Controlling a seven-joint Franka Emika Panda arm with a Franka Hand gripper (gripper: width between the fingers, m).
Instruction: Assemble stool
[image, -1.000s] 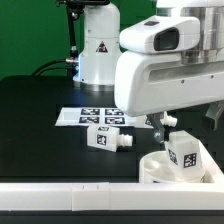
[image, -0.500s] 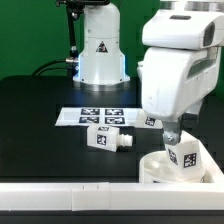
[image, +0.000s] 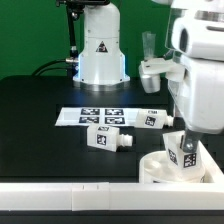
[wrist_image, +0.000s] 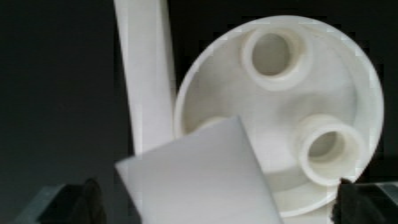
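Observation:
The stool's round white seat (image: 158, 170) lies at the exterior view's lower right, against the front edge bar. In the wrist view the seat (wrist_image: 231, 95) shows two round holes. One tagged leg (image: 184, 151) stands upright on it. My gripper (image: 181, 136) hangs just above that leg, mostly hidden by the arm. In the wrist view the leg's white top (wrist_image: 199, 180) sits between the two dark fingers (wrist_image: 68, 204) with a gap on each side, so the gripper (wrist_image: 217, 206) is open. A second leg (image: 110, 138) lies on the black table, and a third (image: 150, 120) lies further back.
The marker board (image: 95, 116) lies flat behind the loose legs. A long white edge bar (image: 70, 194) runs along the table's front and shows beside the seat in the wrist view (wrist_image: 150, 70). The robot base (image: 100, 50) stands at the back.
The arm has swung toward the exterior view's right, uncovering the third leg behind the seat. The gripper has stayed open over the upright leg. No part has moved.

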